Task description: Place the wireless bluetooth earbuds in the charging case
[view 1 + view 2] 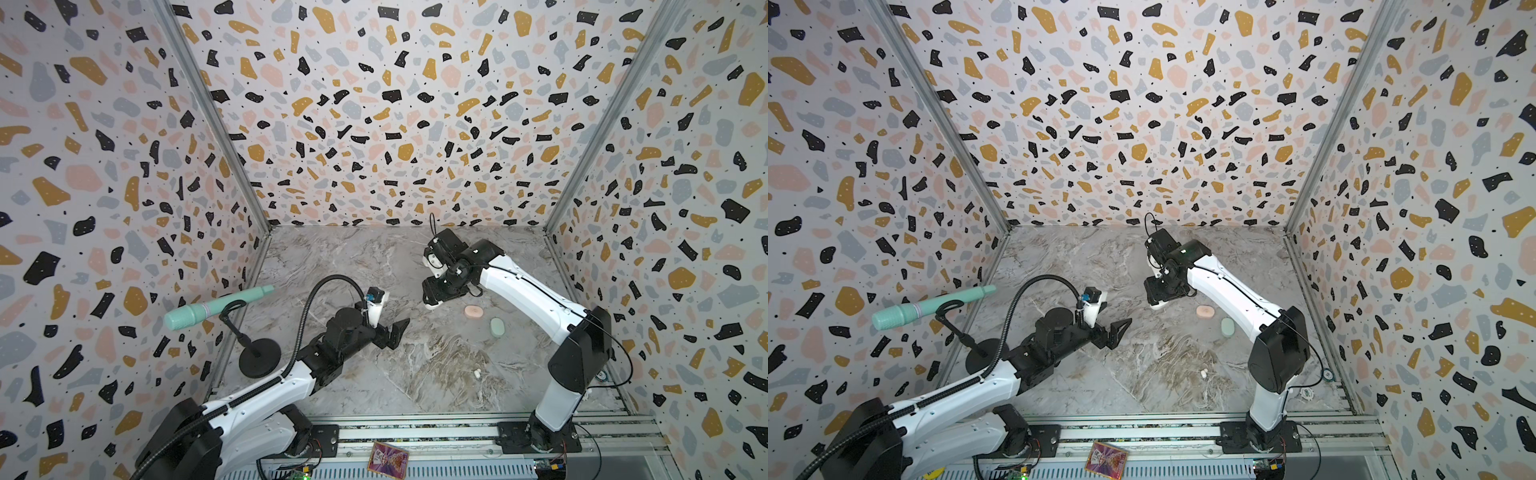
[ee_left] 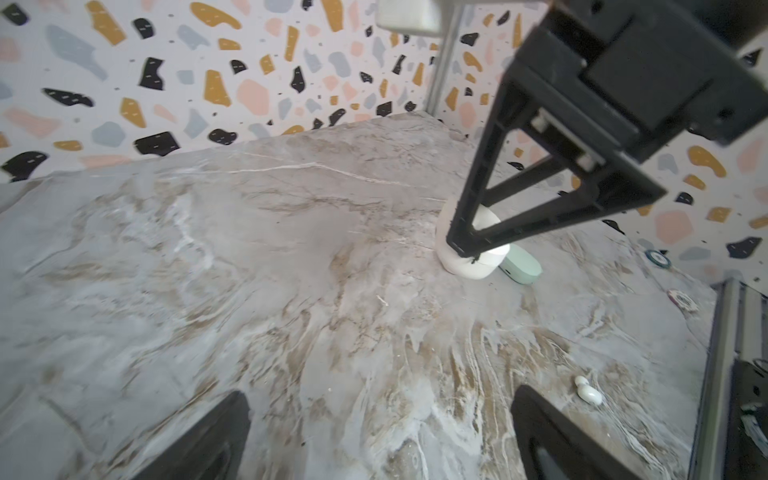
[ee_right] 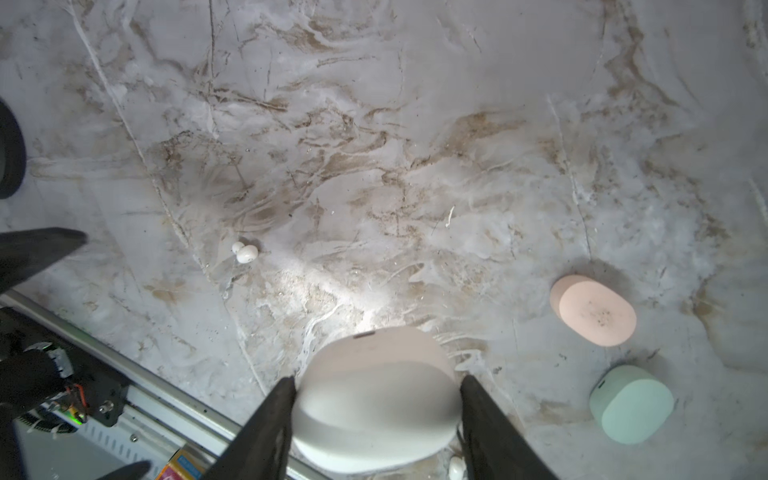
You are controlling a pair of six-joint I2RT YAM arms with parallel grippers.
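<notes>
Pinching the white charging case (image 3: 374,415) in the right gripper (image 3: 376,384), fingers pressed to opposite sides of it, near the middle of the table (image 1: 353,257); held well clear of the marble. Hovering with the left gripper (image 1: 397,333) just left of centre, jaws wide apart, nothing between them. And there, loose near the front edge, right of centre: one white earbud (image 1: 478,372), well apart from the case and frontward of it. From the free gripper, off to the right and toward the front edge. Roughly as far from either tool, but with the right one occupied, probably a left-arm pick. Lying on its side, small nub at one end, fatter body at the other. Long axis short, perhaps nearer the line of the front edge than square to it; too tiny from above to fix the heading. Over to the right of the held case, pink case (image 1: 473,311) and mint case (image 1: 497,327), both shut. Calling for jaws set across that short axis.
</notes>
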